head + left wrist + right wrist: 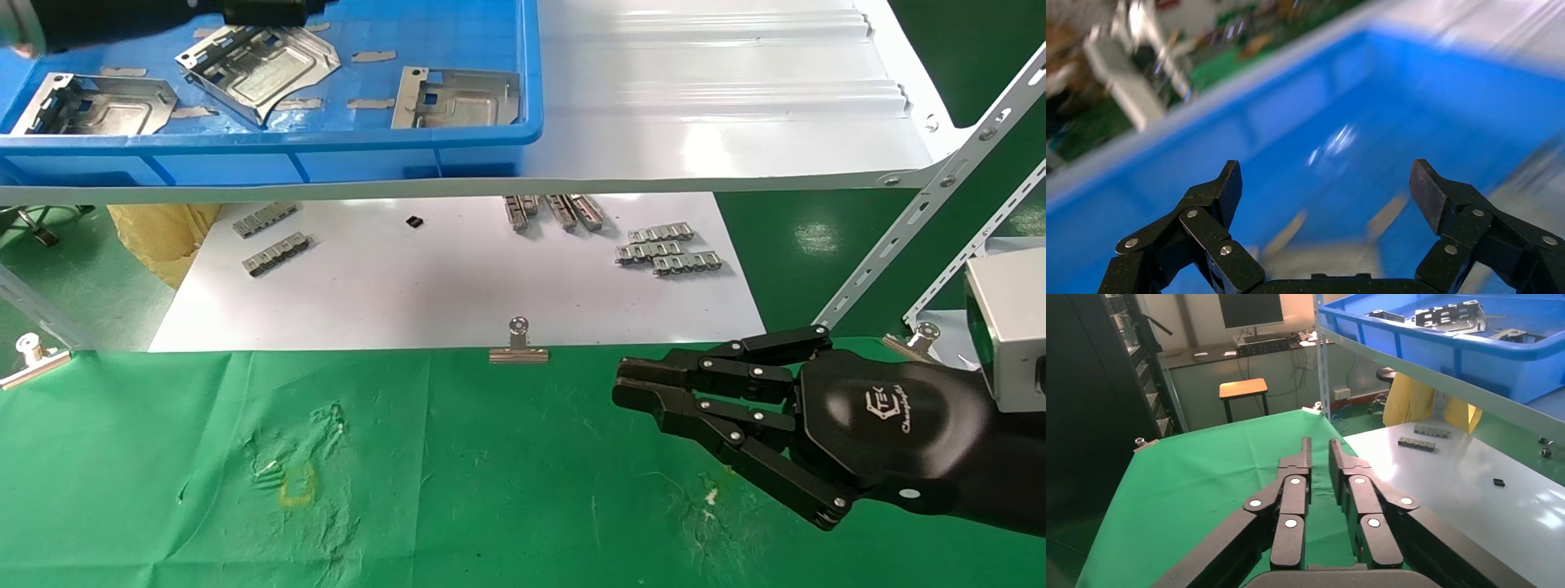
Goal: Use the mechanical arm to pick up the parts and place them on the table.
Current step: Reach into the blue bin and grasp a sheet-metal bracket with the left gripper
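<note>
Three silvery parts [98, 104] [257, 69] [458, 98] lie in a blue bin [270, 147] on the shelf at the back left. My left arm [163, 16] reaches over the bin. In its wrist view the left gripper [1329, 184] is open wide and empty above the bin floor, with a blurred silvery part [1321, 257] just below it. My right gripper [645, 392] hovers high over the green table [458, 474] at the right, fingers together and holding nothing. It also shows in the right wrist view [1319, 447].
A white ribbed shelf [719, 98] carries the bin. A glossy white sheet [458, 278] below holds small toothed strips [666, 249] [274, 237]. A binder clip [518, 343] sits at the cloth's far edge. Slotted metal braces [923, 204] slope down at the right.
</note>
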Action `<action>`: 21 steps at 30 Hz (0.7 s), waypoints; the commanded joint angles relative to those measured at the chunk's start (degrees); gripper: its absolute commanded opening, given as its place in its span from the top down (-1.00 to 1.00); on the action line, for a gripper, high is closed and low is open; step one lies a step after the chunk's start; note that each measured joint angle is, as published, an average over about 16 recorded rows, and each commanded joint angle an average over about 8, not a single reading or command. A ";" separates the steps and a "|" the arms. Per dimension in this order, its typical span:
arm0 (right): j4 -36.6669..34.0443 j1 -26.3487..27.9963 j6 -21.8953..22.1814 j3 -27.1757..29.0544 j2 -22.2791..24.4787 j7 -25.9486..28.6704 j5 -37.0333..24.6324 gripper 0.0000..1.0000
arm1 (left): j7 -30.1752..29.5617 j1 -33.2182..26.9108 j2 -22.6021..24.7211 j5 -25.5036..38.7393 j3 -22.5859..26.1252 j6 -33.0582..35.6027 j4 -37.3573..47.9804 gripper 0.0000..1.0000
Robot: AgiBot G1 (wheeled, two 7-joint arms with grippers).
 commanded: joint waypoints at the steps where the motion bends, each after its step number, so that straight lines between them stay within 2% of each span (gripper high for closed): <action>1: 0.00 0.00 0.00 0.00 0.00 0.00 0.00 -1.00 | 1.25 -2.96 1.96 2.98 1.51 -3.14 5.16 0.99; 9: 0.00 0.00 0.00 0.00 0.00 0.00 0.00 -1.00 | 2.00 -6.59 2.74 6.93 3.91 -5.96 14.06 1.00; 21: 0.00 0.00 0.00 0.00 0.00 0.00 0.00 -1.00 | 2.33 -7.57 1.83 7.57 4.34 -5.67 17.50 1.00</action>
